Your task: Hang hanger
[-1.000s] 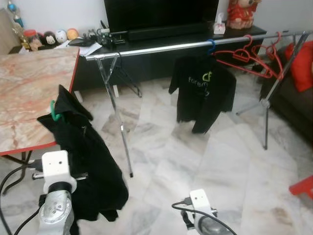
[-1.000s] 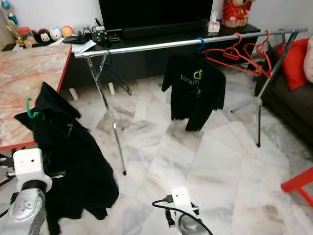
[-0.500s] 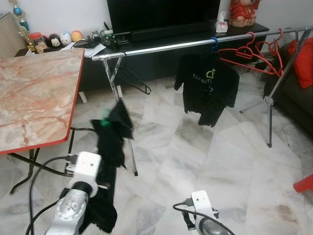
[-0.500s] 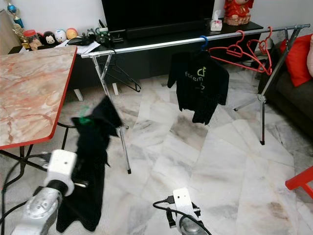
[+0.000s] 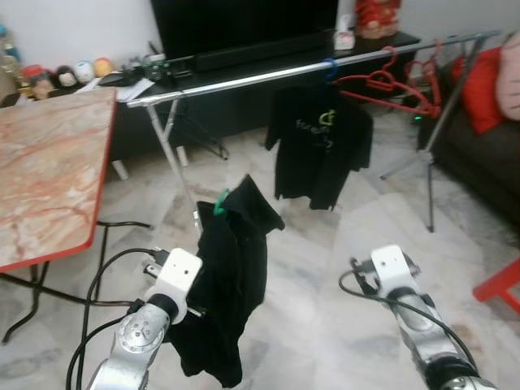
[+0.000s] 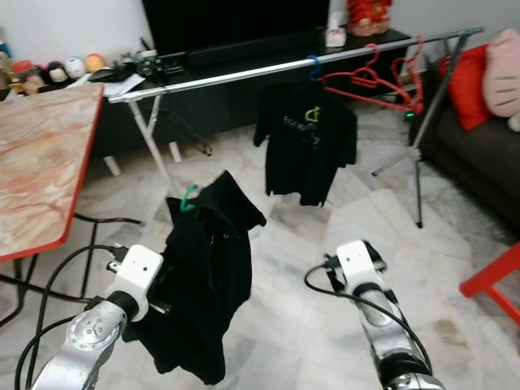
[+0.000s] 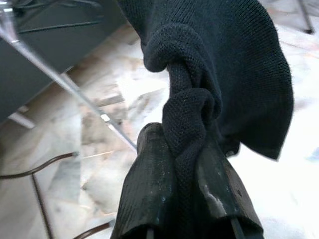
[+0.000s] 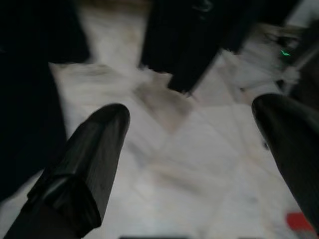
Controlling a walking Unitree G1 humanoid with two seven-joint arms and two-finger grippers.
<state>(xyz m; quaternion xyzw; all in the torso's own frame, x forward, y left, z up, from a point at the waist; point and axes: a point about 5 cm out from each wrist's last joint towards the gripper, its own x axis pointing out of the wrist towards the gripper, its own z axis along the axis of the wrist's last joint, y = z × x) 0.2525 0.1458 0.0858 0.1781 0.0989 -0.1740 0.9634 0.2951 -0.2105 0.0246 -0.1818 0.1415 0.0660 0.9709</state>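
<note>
Where shirt (image 7: 209, 74) bunches, left fingers (image 7: 149, 189) (tips hidden) clamp.

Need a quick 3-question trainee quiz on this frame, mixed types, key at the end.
1. True or false: the left claw is shut on the black garment.
2. What colour is the hanger hook at the top of that garment? A) red B) green C) blue
3. Fill in: the right claw is ____, with nothing between its fingers.

Key
1. True: in the left wrist view the fingers pinch a twisted fold of the knit.
2. B. The shirt already on the rail hangs from a blue hook, and the spare hangers are red.
3. Open, above the marble floor.
</note>
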